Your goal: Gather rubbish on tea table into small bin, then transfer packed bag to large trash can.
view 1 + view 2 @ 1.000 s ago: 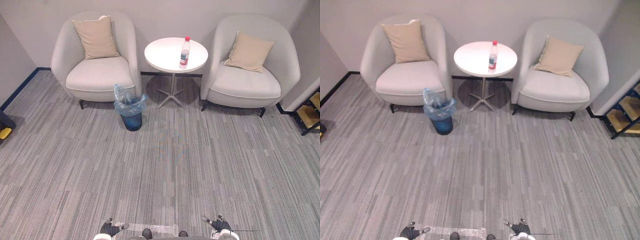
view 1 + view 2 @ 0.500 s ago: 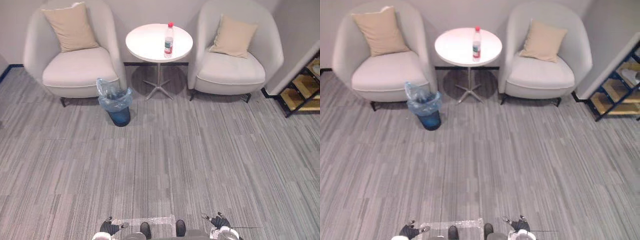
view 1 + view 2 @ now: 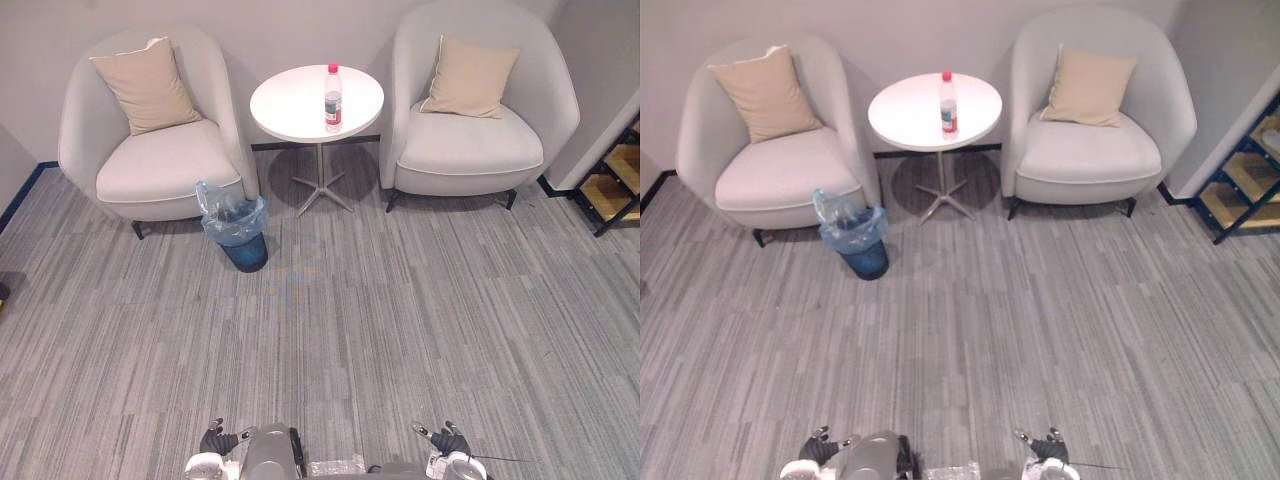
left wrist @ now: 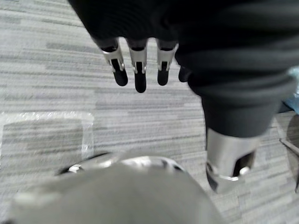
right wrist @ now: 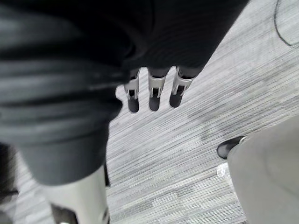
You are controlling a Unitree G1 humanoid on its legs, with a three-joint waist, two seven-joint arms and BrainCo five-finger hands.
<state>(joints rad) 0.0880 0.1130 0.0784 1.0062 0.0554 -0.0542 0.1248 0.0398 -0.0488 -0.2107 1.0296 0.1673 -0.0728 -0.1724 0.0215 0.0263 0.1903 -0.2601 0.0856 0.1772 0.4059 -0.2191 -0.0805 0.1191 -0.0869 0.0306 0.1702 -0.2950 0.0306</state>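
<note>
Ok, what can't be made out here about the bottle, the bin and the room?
Small bin: inside hidden by its bunched blue bag, both eye views.
Bottle on the round table: too small to tell how full.
Shelf: cut off by the right edge of the eye views.

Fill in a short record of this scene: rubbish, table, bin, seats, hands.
Rubbish: one bottle, red cap, upright on the tea table
Table: round, white, between left armchair and right armchair
Bin: small bin lined with blue bag, on carpet beside left armchair
Seats: left cushion and right cushion, both beige
Hands: left hand and right hand both open, empty, over carpet
</note>
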